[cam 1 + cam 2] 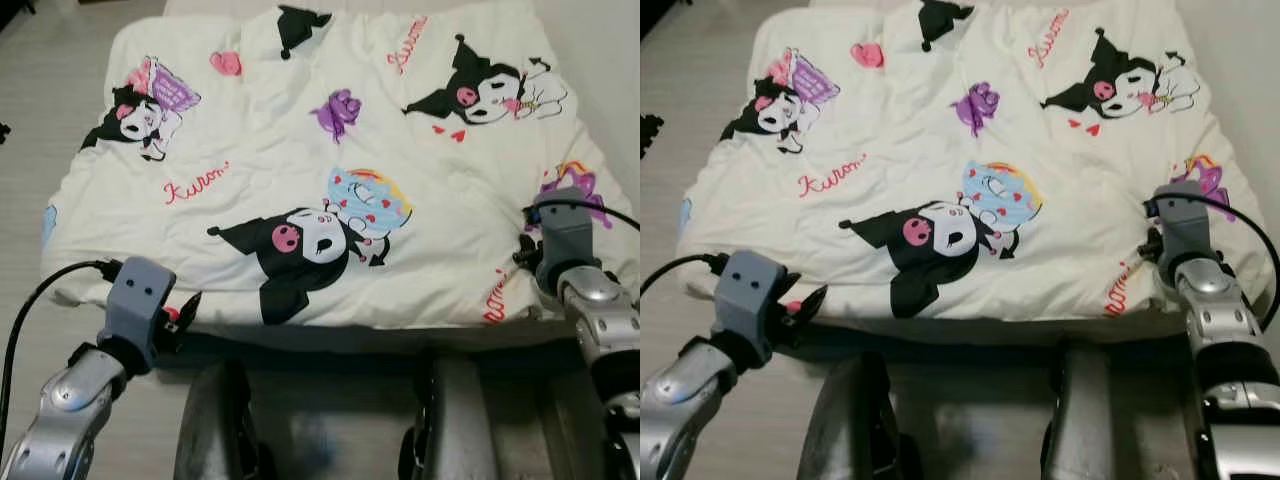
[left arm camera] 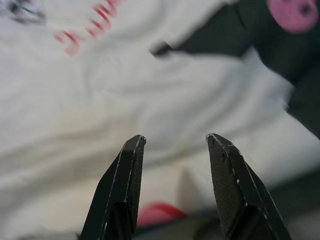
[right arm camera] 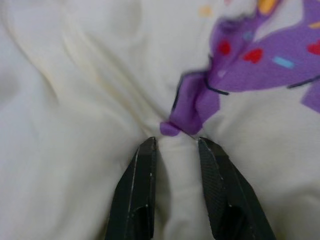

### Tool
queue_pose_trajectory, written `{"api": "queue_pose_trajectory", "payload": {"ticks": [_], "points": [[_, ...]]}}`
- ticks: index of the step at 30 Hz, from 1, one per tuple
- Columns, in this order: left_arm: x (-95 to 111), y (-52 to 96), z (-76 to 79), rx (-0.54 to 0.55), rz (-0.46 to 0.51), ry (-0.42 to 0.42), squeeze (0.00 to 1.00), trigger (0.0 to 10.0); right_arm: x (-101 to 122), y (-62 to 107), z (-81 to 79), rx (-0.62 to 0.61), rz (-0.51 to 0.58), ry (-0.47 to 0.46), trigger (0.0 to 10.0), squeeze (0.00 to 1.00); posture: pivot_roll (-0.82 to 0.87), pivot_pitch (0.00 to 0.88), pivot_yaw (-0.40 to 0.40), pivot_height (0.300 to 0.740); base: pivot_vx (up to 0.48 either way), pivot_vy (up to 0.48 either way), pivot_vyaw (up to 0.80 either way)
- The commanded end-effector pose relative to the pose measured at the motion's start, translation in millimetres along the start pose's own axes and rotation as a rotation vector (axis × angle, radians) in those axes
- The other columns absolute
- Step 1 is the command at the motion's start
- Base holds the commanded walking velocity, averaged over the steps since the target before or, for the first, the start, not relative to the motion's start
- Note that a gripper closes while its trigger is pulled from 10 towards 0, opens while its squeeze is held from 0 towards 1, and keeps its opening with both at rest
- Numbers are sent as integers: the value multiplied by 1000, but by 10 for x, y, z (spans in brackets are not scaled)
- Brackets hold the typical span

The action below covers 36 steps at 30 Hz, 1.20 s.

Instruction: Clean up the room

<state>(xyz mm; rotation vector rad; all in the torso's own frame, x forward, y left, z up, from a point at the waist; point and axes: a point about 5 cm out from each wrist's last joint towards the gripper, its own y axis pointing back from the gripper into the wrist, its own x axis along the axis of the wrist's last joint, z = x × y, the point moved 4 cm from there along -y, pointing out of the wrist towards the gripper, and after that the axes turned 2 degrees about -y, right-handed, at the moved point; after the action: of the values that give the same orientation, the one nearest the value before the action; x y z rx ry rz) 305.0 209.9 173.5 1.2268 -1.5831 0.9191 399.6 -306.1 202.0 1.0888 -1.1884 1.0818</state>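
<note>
A white comforter (image 1: 300,150) printed with black, pink and purple cartoon figures lies spread over a bed in front of me. My left gripper (image 1: 188,308) is at the comforter's near left edge; in the left wrist view its fingers (image 2: 131,165) stand open, just short of the fabric with nothing between them. My right gripper (image 1: 526,250) is at the near right corner, by a purple print (image 3: 240,65). Seen through the right wrist camera, its fingers (image 3: 142,170) are shut on a fold of the comforter, and creases run out from the pinch.
Pale floor (image 1: 30,120) runs along the bed's left side, with a small dark object (image 1: 648,130) on it. The bed's dark front edge (image 1: 330,345) lies just under the comforter's hem, and my own legs (image 1: 215,420) are close below it.
</note>
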Motion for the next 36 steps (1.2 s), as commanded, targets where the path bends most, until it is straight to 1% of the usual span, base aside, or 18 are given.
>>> {"api": "queue_pose_trajectory", "payload": {"ticks": [1, 2, 3, 4, 5, 6, 7, 8, 10, 12, 15, 17, 20, 24, 28, 29, 32, 36], "points": [[-69, 28, -72, 46, -15, 30, 0, 10000, 41, 10, -113, 47, 19, -103, 10000, 0, 21, 340, 102, 456, 0, 0, 0], [-45, -29, -140, 116, 9, 110, 0, 10000, 214, 38, -435, 139, 87, -214, 10000, 0, 22, 326, 99, 456, 0, 0, 0], [-56, -53, -160, 147, 2, 139, 0, 10000, 261, 64, -585, 180, 104, -247, 10000, 0, 21, 319, 97, 456, 0, 0, 0], [-56, -53, -160, 147, 2, 139, 0, 10000, 261, 64, -585, 180, 104, -247, 10000, 0, 21, 319, 97, 456, 0, 0, 0], [-59, -85, -159, 190, 3, 193, 0, 10000, 273, 120, -794, 217, 136, -242, 10000, 0, 21, 306, 94, 456, 0, 0, 0], [-59, -97, -149, 202, 7, 220, 0, 10000, 267, 145, -868, 224, 153, -232, 10000, 0, 22, 302, 94, 456, 0, 0, 0], [-59, -97, -149, 202, 7, 220, 0, 10000, 267, 145, -868, 224, 153, -232, 10000, 0, 22, 302, 94, 456, 0, 0, 0], [-56, -102, -140, 207, 11, 235, 0, 10000, 261, 160, -904, 226, 164, -225, 10000, 0, 22, 302, 94, 456, 0, 0, 0], [-91, -125, -88, 243, 5, 204, 0, 10000, 84, 180, -1000, 191, 156, -164, 10000, 0, 23, 275, 93, 456, 0, 0, 0], [-114, -140, -35, 270, 6, 193, 0, 10000, -73, 209, -1084, 193, 133, -160, 10000, 0, 20, 268, 90, 456, 0, 0, 0], [-145, -146, 7, 277, 0, 211, 0, 10000, -151, 223, -1114, 196, 118, -193, 10000, 0, 18, 251, 88, 456, 0, 0, 0], [-175, -153, 85, 252, -10, 176, 0, 10000, -206, 253, -1128, 194, 107, -226, 10000, 0, 20, 237, 77, 456, 0, 0, 0], [-205, -151, 127, 239, -18, 147, 0, 10000, -243, 264, -1128, 195, 94, -224, 10000, 0, 22, 231, 73, 461, 0, 0, 0], [-252, -138, 133, 252, -31, 139, 0, 10000, -292, 281, -1123, 184, 74, -219, 10000, 0, 20, 220, 69, 471, 0, 0, 0], [-277, -120, 123, 275, -36, 113, 0, 10000, -366, 301, -1149, 187, 56, -212, 10000, 0, 22, 209, 62, 486, 0, 0, 0], [-293, -116, 112, 293, -39, 107, 0, 10000, -400, 307, -1170, 193, 53, -192, 10000, 0, 13, 206, 61, 491, 0, 0, 0], [-340, -109, 87, 321, -51, 116, 0, 10000, -463, 315, -1195, 200, 43, -179, 10000, 0, 10, 197, 63, 506, 0, 0, 0], [-386, -125, 95, 314, -66, 124, 0, 10000, -510, 334, -1251, 232, 24, -183, 10000, 0, 10, 179, 68, 526, 0, 0, 0]]}}
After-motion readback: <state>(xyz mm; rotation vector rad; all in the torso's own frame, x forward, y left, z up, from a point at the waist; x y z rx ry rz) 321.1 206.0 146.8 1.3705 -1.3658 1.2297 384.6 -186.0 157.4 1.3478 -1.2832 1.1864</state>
